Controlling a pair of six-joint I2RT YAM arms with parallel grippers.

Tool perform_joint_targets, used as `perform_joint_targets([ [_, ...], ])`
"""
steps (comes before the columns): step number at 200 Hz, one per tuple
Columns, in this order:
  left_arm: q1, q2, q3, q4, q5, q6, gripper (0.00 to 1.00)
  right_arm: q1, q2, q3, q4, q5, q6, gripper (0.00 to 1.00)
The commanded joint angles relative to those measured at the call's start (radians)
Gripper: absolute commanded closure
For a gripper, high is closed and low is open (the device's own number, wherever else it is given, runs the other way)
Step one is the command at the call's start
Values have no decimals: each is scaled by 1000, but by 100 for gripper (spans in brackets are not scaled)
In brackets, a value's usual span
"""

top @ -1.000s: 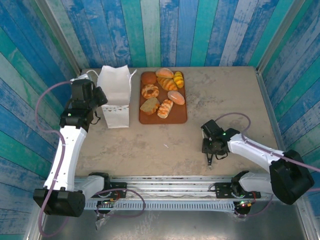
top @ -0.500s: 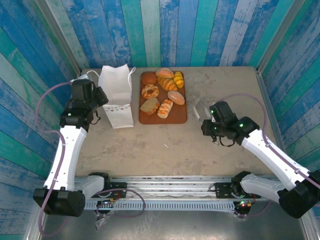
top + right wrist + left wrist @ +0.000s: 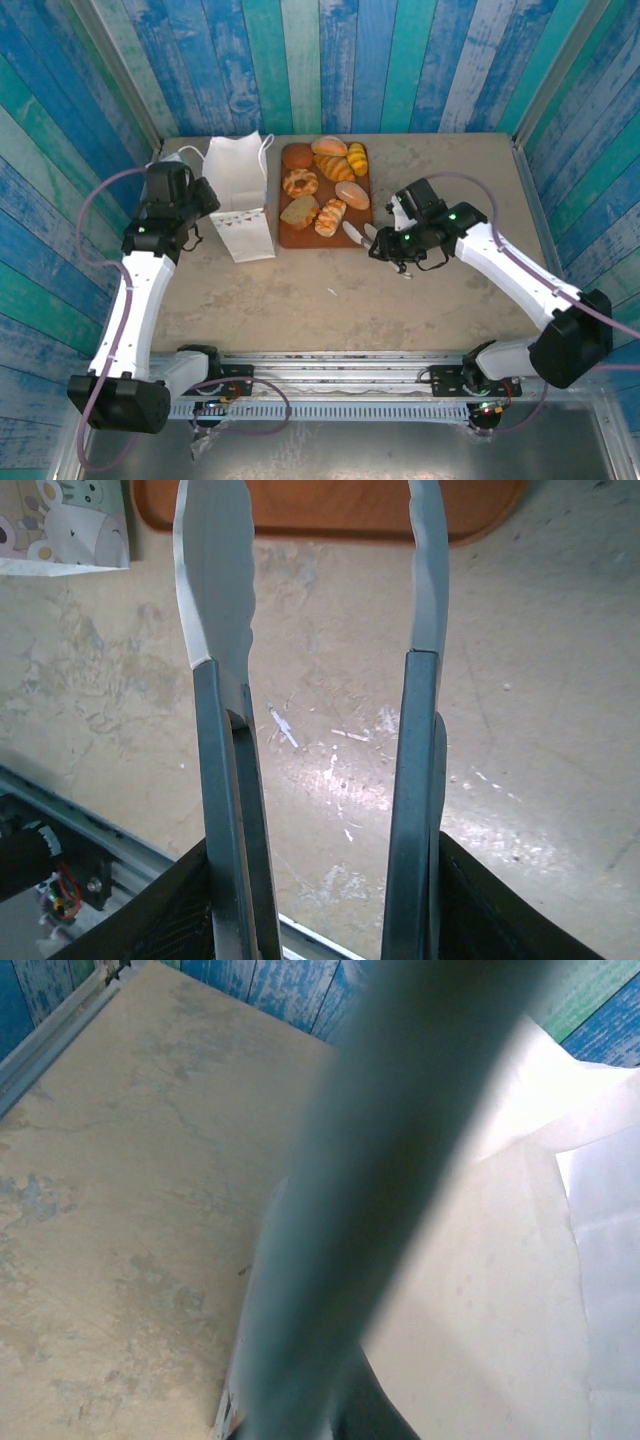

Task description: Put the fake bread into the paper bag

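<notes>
Several glossy golden-brown pieces of fake bread (image 3: 325, 185) lie on a flat brown board (image 3: 322, 238) at the back middle of the table. To the left of the board the white paper bag (image 3: 240, 195) stands upright, its bunting print high on the front. My left gripper (image 3: 207, 198) is shut on the bag's left upper edge. In the left wrist view one blurred finger (image 3: 370, 1180) lies against the white paper of the bag (image 3: 500, 1290). My right gripper (image 3: 362, 233) is open with nothing between its long fingers, just off the board's near right corner. Its tips (image 3: 320, 570) hang over that corner.
Blue and teal plank walls close the table on three sides. A metal rail (image 3: 330, 370) carrying both arm bases runs along the near edge. The bag's printed corner (image 3: 60, 525) shows at the upper left of the right wrist view.
My right arm has swung from the table's near right up and left to the board's corner. The bag has shifted slightly to the right in my left gripper.
</notes>
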Motion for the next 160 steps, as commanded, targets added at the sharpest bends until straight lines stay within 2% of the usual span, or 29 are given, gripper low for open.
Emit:
perform_joint_targets([
  [1, 6, -1, -9, 35, 33, -10, 96, 9, 7, 10, 72, -57, 56, 47],
  [33, 6, 0, -24, 54, 57, -10, 95, 10, 54, 0, 143, -64, 89, 44],
  [77, 5, -4, -34, 66, 65, -8, 90, 9, 125, 30, 172, 1, 112, 43],
  [160, 6, -1, -50, 88, 78, -16, 89, 26, 277, 109, 226, -21, 102, 43],
])
